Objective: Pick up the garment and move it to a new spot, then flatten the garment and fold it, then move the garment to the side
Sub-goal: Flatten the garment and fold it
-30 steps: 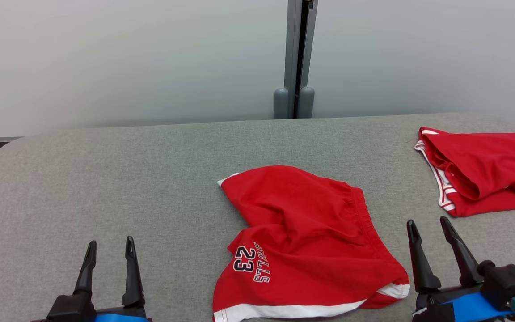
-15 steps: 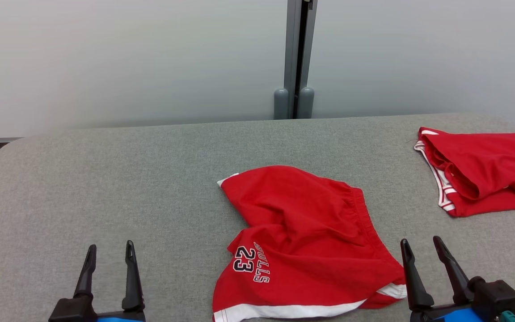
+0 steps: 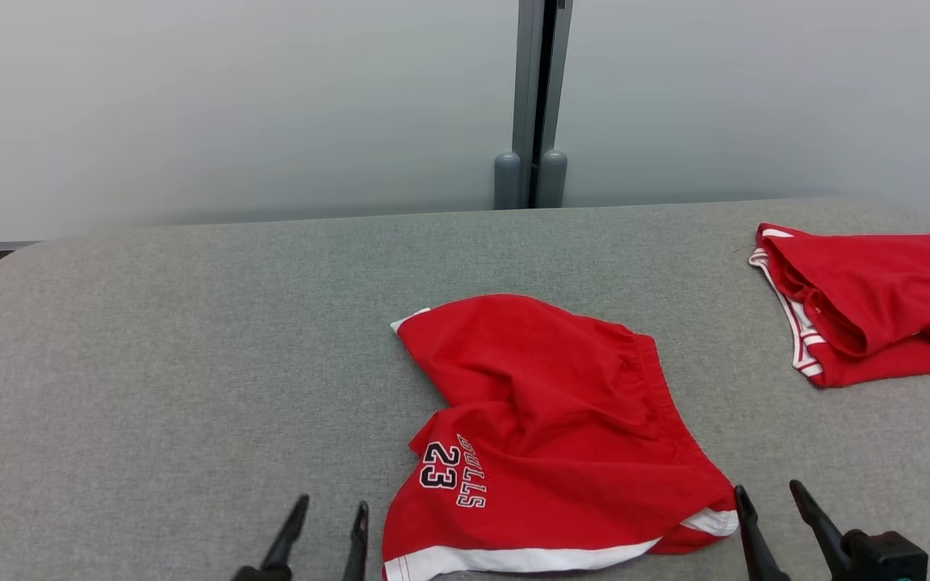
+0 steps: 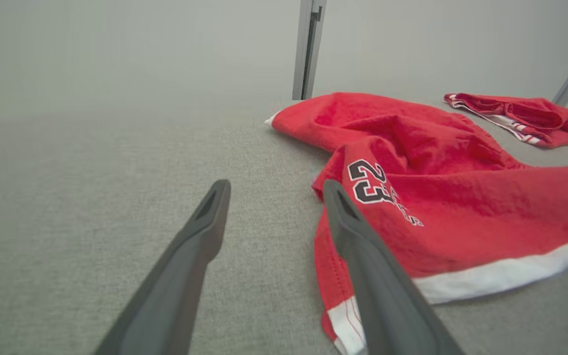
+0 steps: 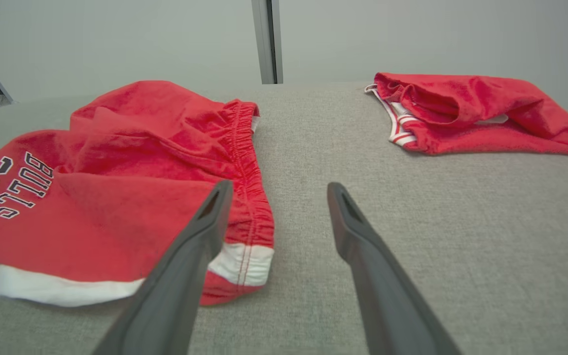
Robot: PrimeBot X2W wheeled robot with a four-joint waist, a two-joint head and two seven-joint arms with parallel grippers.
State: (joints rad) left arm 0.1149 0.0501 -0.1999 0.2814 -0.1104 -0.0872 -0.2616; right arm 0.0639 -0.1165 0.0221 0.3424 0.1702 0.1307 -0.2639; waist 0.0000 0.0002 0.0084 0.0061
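Observation:
The garment (image 3: 554, 428) is a pair of red shorts with white hem bands and "BULLS 23" print, lying crumpled in the middle of the grey table (image 3: 150, 363). My left gripper (image 3: 332, 504) stands open at the near edge, just left of the garment's lower left hem corner. In the left wrist view its gripper (image 4: 275, 186) holds nothing, and the garment (image 4: 451, 197) lies beside the right finger. My right gripper (image 3: 768, 489) is open by the lower right hem corner. The right wrist view shows that gripper (image 5: 279, 186) empty, with the garment (image 5: 131, 162) at its left finger.
A second red garment (image 3: 877, 298) with white trim lies folded at the table's far right, also seen as a second red garment (image 5: 476, 108) from the right wrist. A grey wall post (image 3: 531, 105) rises behind the table. Bare cloth spreads to the left.
My left gripper has moved right, up to the garment's lower left corner. The right gripper has sunk lower in the view, near the lower right corner. Both stay open.

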